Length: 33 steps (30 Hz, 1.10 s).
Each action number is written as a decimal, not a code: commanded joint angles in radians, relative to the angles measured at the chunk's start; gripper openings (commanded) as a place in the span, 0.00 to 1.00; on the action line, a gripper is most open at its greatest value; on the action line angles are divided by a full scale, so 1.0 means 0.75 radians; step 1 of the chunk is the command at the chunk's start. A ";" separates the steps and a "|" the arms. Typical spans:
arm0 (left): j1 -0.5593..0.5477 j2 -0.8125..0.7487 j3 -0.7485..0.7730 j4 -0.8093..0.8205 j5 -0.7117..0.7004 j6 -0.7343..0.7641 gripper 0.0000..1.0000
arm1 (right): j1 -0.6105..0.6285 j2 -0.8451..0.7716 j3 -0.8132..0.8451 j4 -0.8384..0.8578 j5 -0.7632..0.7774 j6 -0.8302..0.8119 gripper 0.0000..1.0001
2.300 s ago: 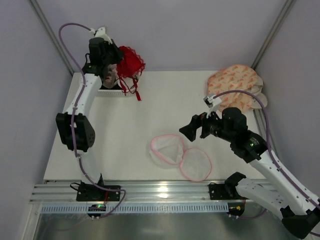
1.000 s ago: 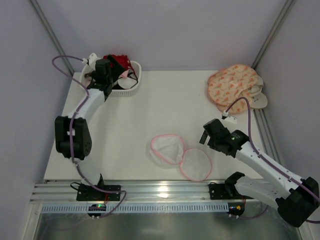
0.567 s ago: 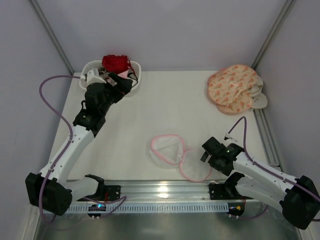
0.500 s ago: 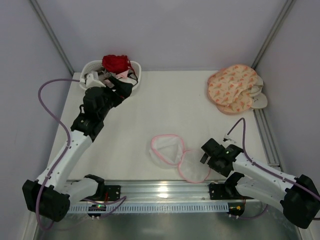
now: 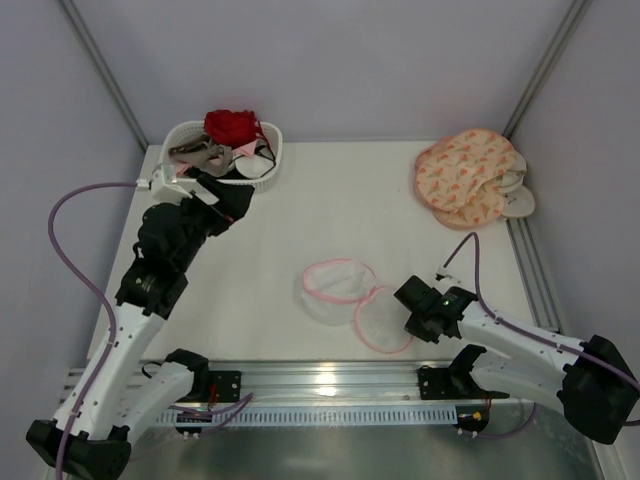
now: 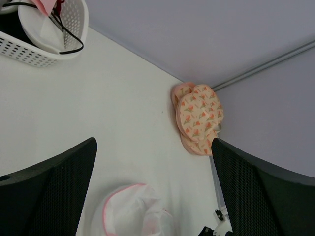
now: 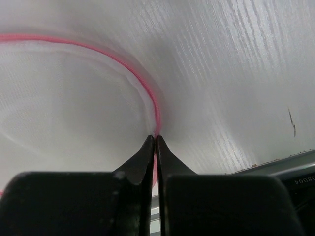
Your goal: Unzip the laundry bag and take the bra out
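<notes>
Right gripper (image 7: 155,138) was pinched shut on pink zipper rim (image 7: 129,70) of round translucent white mesh laundry bag (image 5: 340,292), lying open near white table (image 5: 330,200) front. Left gripper (image 6: 153,147) stood wide, empty. Recommended: draw gently; thin rim could slip.

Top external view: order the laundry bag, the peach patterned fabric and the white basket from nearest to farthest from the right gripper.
1. laundry bag, front centre, its pink rim pinched by the right gripper.
2. peach patterned fabric, far right corner.
3. white basket, far left corner.
</notes>
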State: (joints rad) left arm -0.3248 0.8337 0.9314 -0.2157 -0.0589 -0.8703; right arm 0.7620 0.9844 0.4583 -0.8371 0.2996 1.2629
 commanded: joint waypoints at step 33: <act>0.006 -0.359 0.008 -0.389 0.097 0.066 0.99 | 0.189 0.911 1.280 0.405 -0.086 -1.017 0.04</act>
State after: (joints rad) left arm -0.3248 0.5785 0.9268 -0.4759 0.0341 -0.8444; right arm 0.8738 1.6775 1.5043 -0.7589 0.4358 0.5571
